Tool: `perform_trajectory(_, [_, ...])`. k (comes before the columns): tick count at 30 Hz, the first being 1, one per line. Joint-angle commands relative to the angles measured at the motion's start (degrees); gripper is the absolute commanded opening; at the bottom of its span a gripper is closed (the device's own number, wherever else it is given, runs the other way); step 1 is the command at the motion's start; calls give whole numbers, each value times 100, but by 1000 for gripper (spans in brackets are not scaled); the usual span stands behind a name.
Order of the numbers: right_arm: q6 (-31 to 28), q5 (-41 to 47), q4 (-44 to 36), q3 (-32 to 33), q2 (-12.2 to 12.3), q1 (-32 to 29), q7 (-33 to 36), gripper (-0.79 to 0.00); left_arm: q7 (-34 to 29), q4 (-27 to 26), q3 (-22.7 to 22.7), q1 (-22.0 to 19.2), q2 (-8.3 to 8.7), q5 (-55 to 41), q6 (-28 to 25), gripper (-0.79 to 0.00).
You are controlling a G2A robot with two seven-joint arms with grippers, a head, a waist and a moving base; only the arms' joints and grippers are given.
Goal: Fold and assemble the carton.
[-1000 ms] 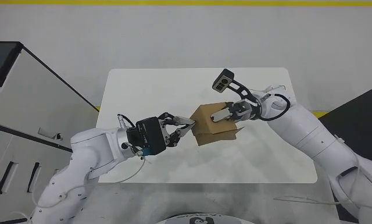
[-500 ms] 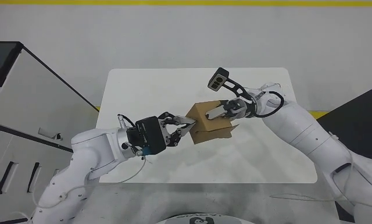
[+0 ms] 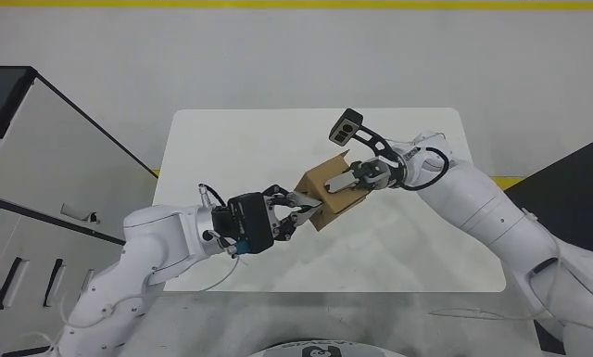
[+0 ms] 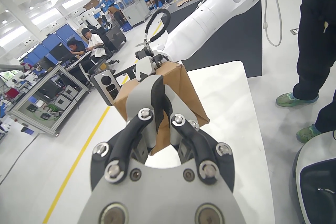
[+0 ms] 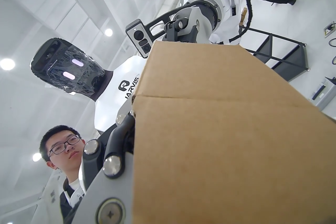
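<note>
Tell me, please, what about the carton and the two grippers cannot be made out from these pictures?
- Right gripper, its hold on the carton: covered by the carton's wall in the right wrist view, too small in the top view.

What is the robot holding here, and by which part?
The carton, between both grippers. The left gripper pinches a cardboard edge at the end nearer it; the right gripper grips the rim at the opposite end.
</note>
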Motion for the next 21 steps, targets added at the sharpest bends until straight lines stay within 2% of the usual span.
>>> perform_trajectory(1, [-1, 22, -11, -10, 4, -1, 0, -785, -4, -2, 9, -7, 0, 13, -5, -785])
perform_trajectory(21, [-78, 176, -256, -53, 82, -14, 0, -785, 18, -62, -20, 101, 16, 52, 35, -785])
